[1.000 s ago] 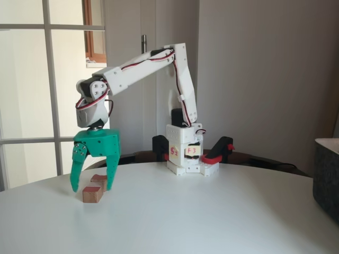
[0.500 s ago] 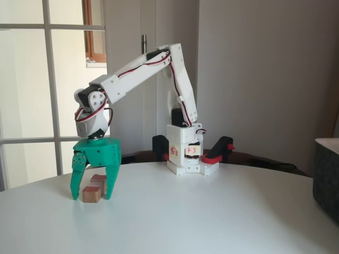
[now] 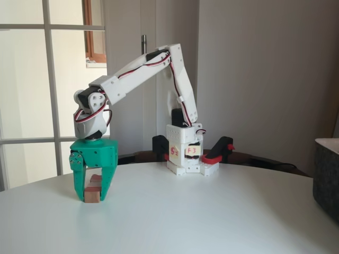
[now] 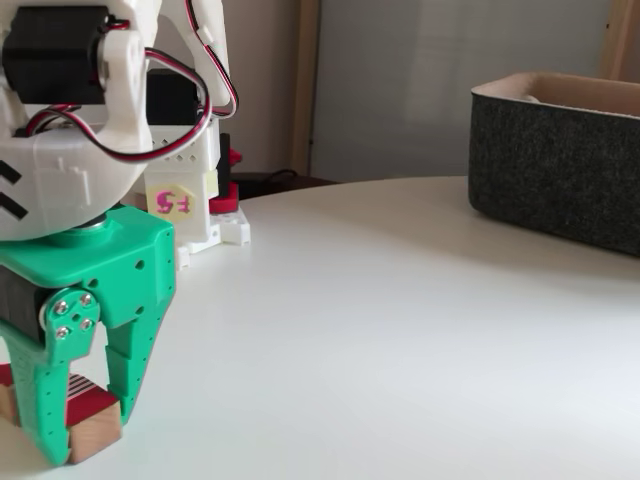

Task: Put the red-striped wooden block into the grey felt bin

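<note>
In both fixed views the block (image 3: 92, 192) (image 4: 88, 418) is set on the bench (image 3: 201, 217) (image 4: 400, 330) near its left edge, between the fingers of the end effector (image 3: 91, 190) (image 4: 85, 440). The arm's base (image 3: 186, 156) is placed toward the back edge. The bin (image 3: 327, 177) (image 4: 560, 165) is stood at the right edge, well apart from the block.

Green claw (image 4: 85, 440) straddles red-striped wooden block (image 4: 88, 418); grey felt bin (image 4: 560, 170) well apart

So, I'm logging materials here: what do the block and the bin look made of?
The red-striped wooden block looks like bare matte wood: pale grain on its side, reddish striped top. The grey felt bin looks like soft charcoal felt, fuzzy and speckled, with a paler rim.
</note>
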Robot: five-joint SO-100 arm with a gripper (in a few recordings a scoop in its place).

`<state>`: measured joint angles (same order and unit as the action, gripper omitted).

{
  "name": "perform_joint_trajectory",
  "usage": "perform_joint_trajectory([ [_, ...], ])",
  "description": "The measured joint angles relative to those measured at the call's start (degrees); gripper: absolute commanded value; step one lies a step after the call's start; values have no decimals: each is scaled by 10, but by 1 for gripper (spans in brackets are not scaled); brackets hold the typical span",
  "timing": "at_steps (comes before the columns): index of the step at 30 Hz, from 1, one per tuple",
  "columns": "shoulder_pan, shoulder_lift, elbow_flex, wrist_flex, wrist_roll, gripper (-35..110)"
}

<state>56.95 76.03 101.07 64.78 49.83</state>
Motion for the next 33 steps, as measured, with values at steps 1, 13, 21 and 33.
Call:
perform_joint_trajectory([
  [1,2,0,0,-2,-4,7],
  [13,15,-1,-14,-2,21,4],
  [21,16,-3,-45,-2,30,4],
  [33,25,22,-80,-2,40,4],
])
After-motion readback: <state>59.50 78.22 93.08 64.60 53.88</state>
